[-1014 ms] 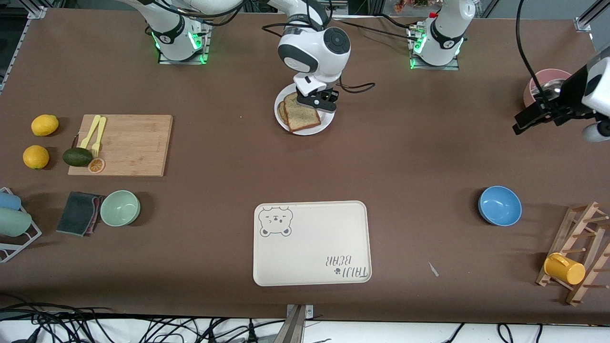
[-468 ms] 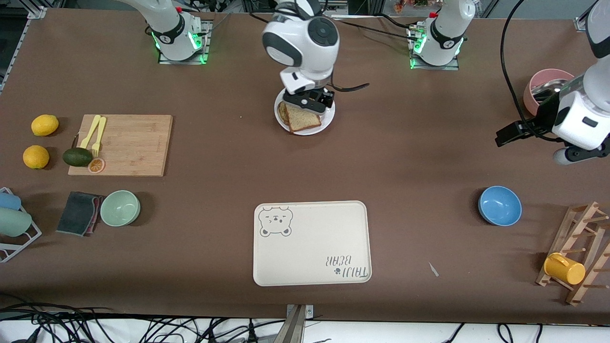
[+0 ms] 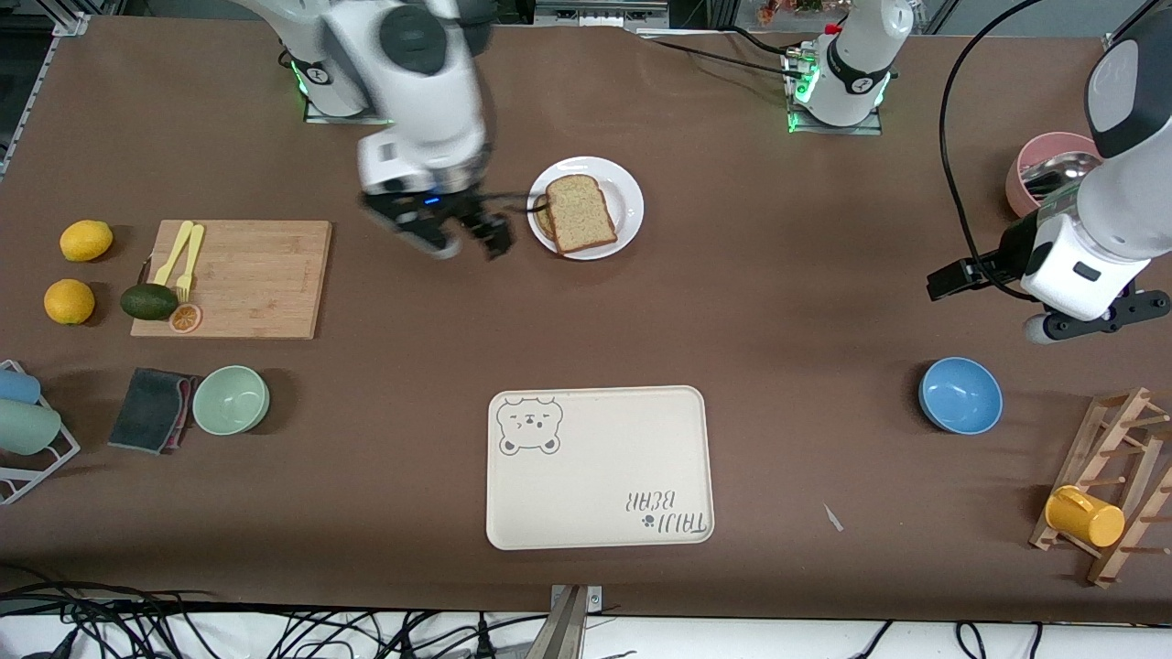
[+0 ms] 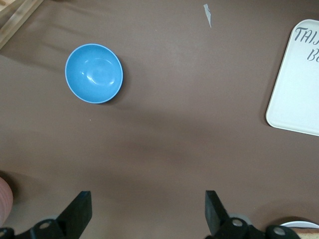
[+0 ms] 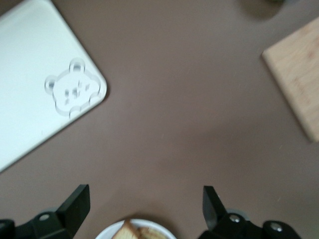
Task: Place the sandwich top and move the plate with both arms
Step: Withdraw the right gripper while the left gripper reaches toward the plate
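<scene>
1. I see the plain slice of brown wholemeal bread [image 3: 580,213] lying on the small round glossy white plate [image 3: 625,198]. Another slice under it shows only at one edge.
2. The plate stands on the brown desk [image 3: 787,302], between the two arm bases and a little nearer to the front camera than they are. It is farther from the camera than the cream rectangular tray with the bear print [image 3: 599,467].
3. My right gripper [image 3: 449,233] hangs over bare desk between the plate and the wooden cutting board [image 3: 247,275]. Its fingers [image 5: 75,206] are spread apart and hold nothing. In the right wrist view I see the plate edge with bread, a tray corner and a board corner.
4. My left gripper [image 4: 147,211] hangs over bare desk toward the left arm's end, near the blue round bowl [image 3: 960,394]. Its fingers [image 4: 79,211] are also released and empty.
5. On the board lie yellow plastic cutlery [image 3: 181,256], and a dark green avocado [image 3: 148,301] is on the board's left edge.
</scene>
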{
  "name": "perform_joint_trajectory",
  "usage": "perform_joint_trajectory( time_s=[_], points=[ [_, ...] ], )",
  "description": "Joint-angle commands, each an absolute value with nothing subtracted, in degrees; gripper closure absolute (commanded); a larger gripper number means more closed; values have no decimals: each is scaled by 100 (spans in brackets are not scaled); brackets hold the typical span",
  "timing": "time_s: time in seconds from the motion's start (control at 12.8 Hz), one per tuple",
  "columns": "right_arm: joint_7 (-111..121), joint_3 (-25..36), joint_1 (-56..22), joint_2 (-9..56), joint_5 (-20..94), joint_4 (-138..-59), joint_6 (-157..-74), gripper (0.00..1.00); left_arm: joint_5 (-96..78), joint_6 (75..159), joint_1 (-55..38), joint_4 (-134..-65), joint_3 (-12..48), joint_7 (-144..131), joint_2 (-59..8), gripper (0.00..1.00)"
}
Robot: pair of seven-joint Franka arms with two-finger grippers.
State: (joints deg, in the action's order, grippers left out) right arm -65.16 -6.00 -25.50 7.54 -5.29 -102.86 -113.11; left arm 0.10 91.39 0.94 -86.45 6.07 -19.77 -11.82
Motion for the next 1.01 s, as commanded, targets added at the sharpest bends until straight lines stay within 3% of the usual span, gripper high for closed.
perform_joint_trajectory(
  time_s=[0.0, 0.47, 0.94],
  points=[
    [-5451, 191, -2375, 448, -98, -10512, -11399, 0, -175, 9481, 175, -8735, 598, -1952, -1319, 0],
    [-2529, 193, -733, 290, 348, -10354, -11041, 0, -1703, 9747, 553, -9298, 598, -1065, -1318, 0],
    [-1215, 202, 148, 325, 721, -9143, -9109, 0, -2891, 11081, 545, -11028, 606, -107, -1020, 2]
  ],
)
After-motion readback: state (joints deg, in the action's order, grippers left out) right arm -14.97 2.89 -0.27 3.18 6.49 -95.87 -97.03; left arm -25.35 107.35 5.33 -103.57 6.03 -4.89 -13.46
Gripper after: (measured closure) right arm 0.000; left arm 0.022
